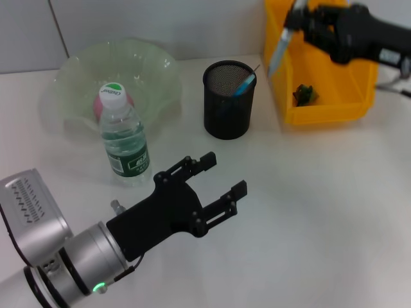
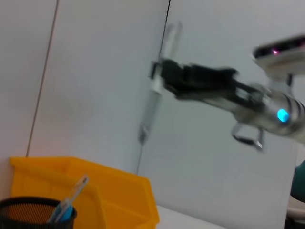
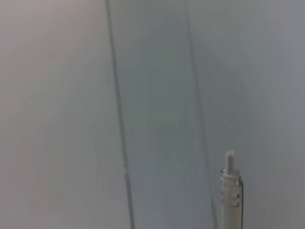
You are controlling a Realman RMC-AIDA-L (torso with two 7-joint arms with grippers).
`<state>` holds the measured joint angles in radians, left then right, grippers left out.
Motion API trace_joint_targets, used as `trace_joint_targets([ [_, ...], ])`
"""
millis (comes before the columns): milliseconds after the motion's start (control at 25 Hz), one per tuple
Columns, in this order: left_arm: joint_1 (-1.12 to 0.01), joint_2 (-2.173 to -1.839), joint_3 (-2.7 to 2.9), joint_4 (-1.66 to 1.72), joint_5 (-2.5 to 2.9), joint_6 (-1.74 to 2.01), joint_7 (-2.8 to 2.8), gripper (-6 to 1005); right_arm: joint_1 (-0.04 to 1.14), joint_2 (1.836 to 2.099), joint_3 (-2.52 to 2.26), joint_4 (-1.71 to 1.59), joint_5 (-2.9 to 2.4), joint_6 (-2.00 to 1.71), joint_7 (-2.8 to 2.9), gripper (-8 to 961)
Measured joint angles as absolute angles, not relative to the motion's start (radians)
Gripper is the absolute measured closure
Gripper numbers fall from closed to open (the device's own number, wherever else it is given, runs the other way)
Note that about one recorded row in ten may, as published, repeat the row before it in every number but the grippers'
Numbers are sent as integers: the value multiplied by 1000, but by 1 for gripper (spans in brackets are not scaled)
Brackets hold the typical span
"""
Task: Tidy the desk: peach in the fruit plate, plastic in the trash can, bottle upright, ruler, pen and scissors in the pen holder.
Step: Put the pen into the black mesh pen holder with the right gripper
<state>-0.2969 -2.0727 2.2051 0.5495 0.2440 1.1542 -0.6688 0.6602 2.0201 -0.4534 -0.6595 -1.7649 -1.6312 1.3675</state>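
Note:
My right gripper (image 1: 297,20) is shut on a clear pen (image 1: 279,51), which hangs tip down over the near left corner of the yellow trash can (image 1: 324,112), to the right of the black mesh pen holder (image 1: 229,122). The left wrist view shows that pen (image 2: 153,95) in the right gripper (image 2: 164,76); the right wrist view shows only the pen's top (image 3: 231,191). A blue item (image 1: 244,84) stands in the holder; I cannot tell if it is the ruler or the scissors. The bottle (image 1: 125,144) stands upright before the green fruit plate (image 1: 154,70), which holds the pink peach (image 1: 97,110). My left gripper (image 1: 221,174) hovers open near the table's front.
Dark green plastic (image 1: 304,94) lies in the yellow trash can. The left wrist view shows the bin (image 2: 109,191) and the pen holder's rim (image 2: 28,207) with the blue item (image 2: 66,205). A white wall stands behind the table.

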Motion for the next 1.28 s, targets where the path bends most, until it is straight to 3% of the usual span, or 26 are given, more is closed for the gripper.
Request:
trace_joint_targets([
  [520,-281,-2075,2209,511,250,1190,-662,262,790,1980,-713,-804,-1886,-1373,1651,814],
  [1280,-292,-2075,2209,508,250,1193,-682,259,935,1978,-821,-681,-2026,-1157,1716,813],
])
